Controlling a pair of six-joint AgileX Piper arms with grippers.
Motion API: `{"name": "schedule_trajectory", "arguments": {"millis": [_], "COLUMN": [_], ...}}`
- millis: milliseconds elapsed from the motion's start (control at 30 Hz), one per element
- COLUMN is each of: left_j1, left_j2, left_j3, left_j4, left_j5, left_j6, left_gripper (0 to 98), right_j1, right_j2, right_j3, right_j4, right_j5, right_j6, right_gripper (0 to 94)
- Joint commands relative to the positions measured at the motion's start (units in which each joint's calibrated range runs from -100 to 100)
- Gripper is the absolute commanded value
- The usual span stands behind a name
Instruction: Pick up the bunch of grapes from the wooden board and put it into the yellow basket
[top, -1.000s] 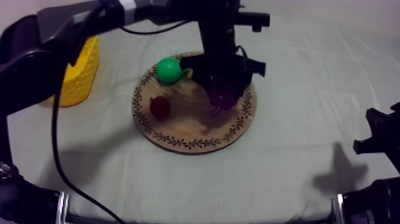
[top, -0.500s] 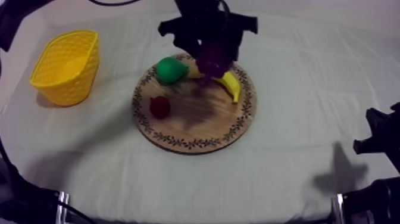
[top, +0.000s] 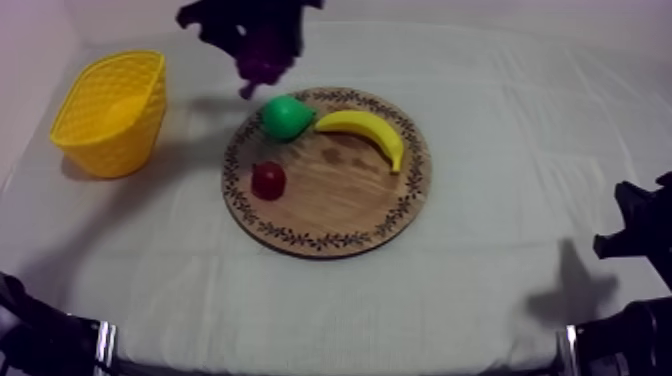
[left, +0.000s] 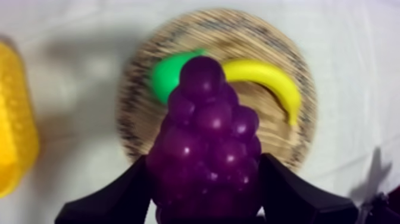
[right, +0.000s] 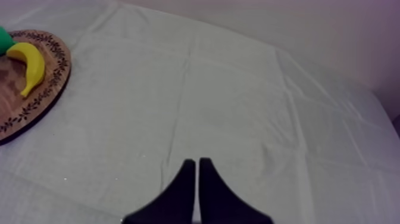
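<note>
**Lifted bunch over the far side of the table.** The left gripper (left: 204, 159) is clenched on the bunch of grapes (top: 264, 58). Its two black fingers (left: 122, 193) press against opposite flanks of the bunch, whose narrow end points away from the gripper. The bunch hangs in the air near the table's (top: 500, 120) far edge, touching neither container. It is beyond the far left rim of the wooden board (top: 340, 205) and to the right of the yellow basket (top: 110, 110).

The basket stands upright, mouth up, by the left edge toward the far left corner, well apart from the board. The board lies flat about mid-table and carries three toy fruits:
- The pear (top: 284, 117) sits at the board's far left.
- The banana (top: 365, 130) curves along the far right part, one tip just beside the pear.
- The small red fruit (top: 268, 180) rests near the left rim, apart from the pear.

The right gripper (right: 196, 162) sits low by the right edge over bare cloth. Its fingers are pressed together into a narrow wedge with nothing between them, and it is well apart from the board.
</note>
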Motion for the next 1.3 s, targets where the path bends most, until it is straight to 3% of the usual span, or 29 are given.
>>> {"name": "schedule_trajectory", "arguments": {"millis": [0, 667, 1267], "left_j1": [-3.8, -21.6, -24.7], "left_j2": [-1.2, -5.3, -1.5], "left_j3": [1.8, 7.5, 9.6], "left_j4": [-0.17, -2.81, -3.36], "left_j5": [0.0, 0.0, -2.0], "left_j6": [-0.9, -7.2, -8.1], "left_gripper": [56.5, 57.0, 58.4], "right_j1": [0.0, 0.0, 0.0], "right_j2": [0.0, 0.0, 0.0], "right_j3": [0.0, 0.0, 0.0], "right_j4": [0.0, 0.0, 0.0], "right_j5": [0.0, 0.0, 0.0], "right_j6": [0.0, 0.0, 0.0], "right_gripper": [0.3, 0.3, 0.3]}}
